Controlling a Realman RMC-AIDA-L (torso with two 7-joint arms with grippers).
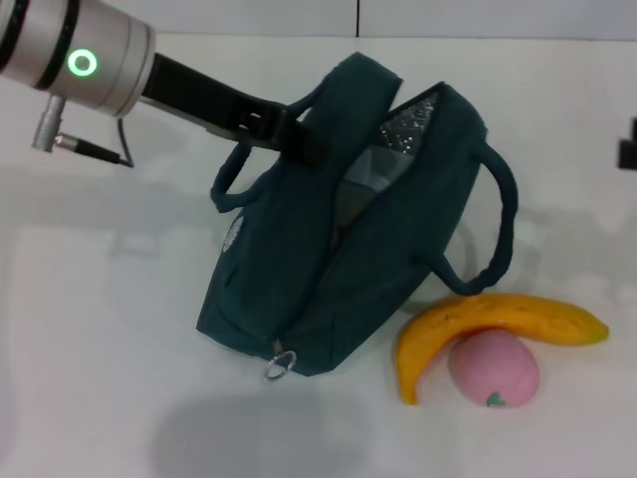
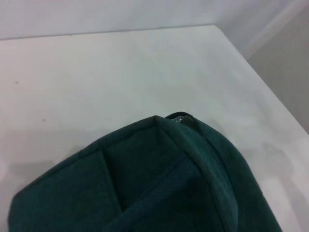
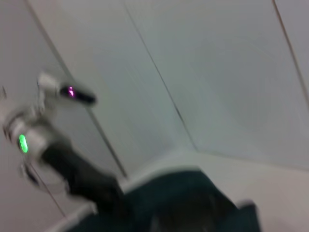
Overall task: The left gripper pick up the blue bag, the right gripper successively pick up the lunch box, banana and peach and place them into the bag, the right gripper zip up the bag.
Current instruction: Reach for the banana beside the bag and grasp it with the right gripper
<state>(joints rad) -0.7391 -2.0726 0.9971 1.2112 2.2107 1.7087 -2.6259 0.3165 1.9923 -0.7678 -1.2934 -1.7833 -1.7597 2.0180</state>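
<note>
Head view: table [image 1: 90, 329] is carrying everything. Bag [image 1: 338, 239] is sitting mid-table, more teal than blue, standing upright with its mouth gaping; silvery lining is showing inside, and something pale is sitting in there, likely the lunch box, can't confirm. Zip is undone, puller ring [image 1: 280, 364] is hanging at the near end.

Left arm [image 1: 100, 60] is reaching in from the far left. Left gripper [image 1: 284, 127] is sitting at the bag's left top edge by the handle [image 1: 239, 174], clamped on the fabric as far as I can judge; it's pulling that side up and out, which is probably why the mouth is staying wide for loading. Left wrist view is showing bag fabric close up with the table beyond, which fits a grip on the rim.

Right gripper [image 1: 628, 144] is barely poking in at the right edge of the head view, well apart from the bag; can't tell its finger state. Right wrist view is looking across at the left arm and the bag top, so that arm is hanging off to the side.

Banana [image 1: 478, 329] is lying just right of the bag's near end, curving around the peach [image 1: 494, 368], touching it. Both are outside the bag, within the right arm's side, banana being next by task order. Zipping is not yet done.
</note>
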